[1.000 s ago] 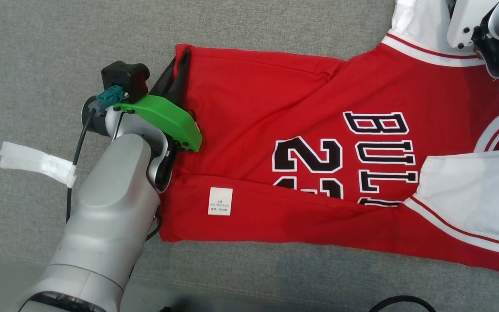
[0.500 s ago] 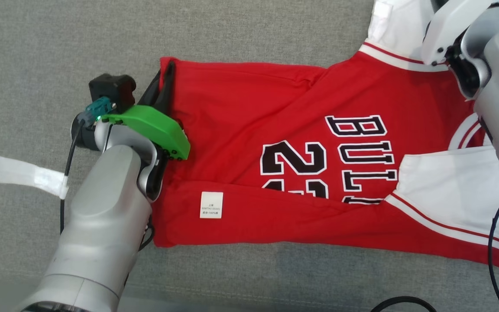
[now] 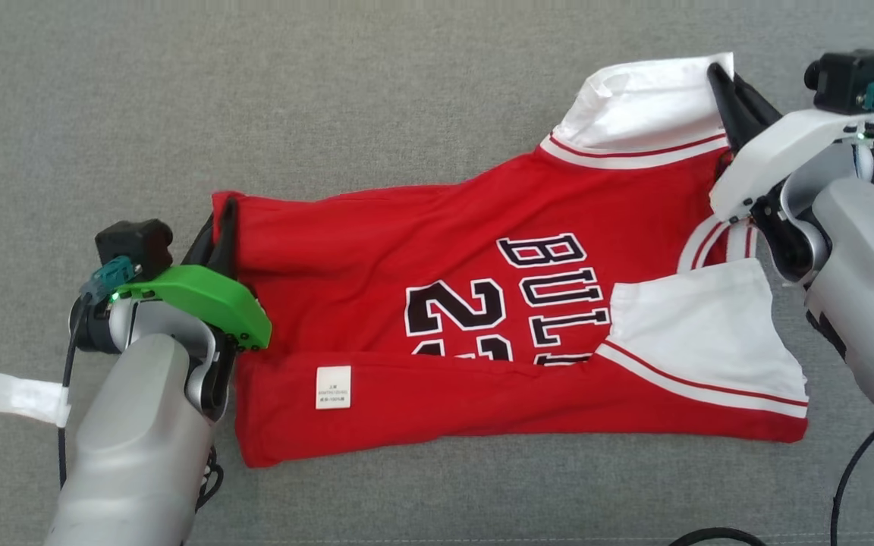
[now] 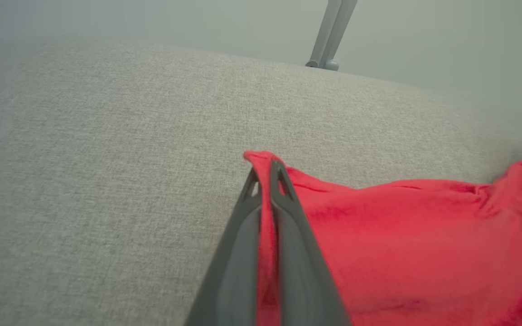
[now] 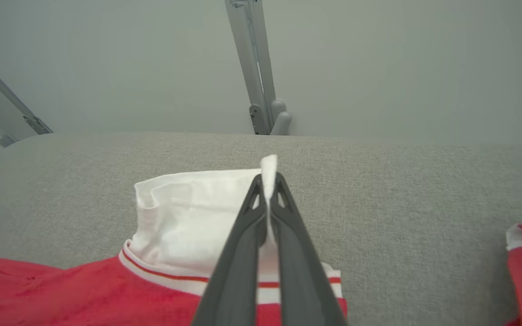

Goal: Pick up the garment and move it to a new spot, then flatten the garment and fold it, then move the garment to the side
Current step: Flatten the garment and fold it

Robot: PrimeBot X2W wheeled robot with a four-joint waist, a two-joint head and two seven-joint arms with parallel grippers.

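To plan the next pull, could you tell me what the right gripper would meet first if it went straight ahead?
Probably the grey cushion just beyond the white sleeve the right gripper pinches; depth is unclear.

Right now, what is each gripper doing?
Left gripper: shut on the jersey, at a red corner.
Right gripper: shut on the jersey's white sleeve.
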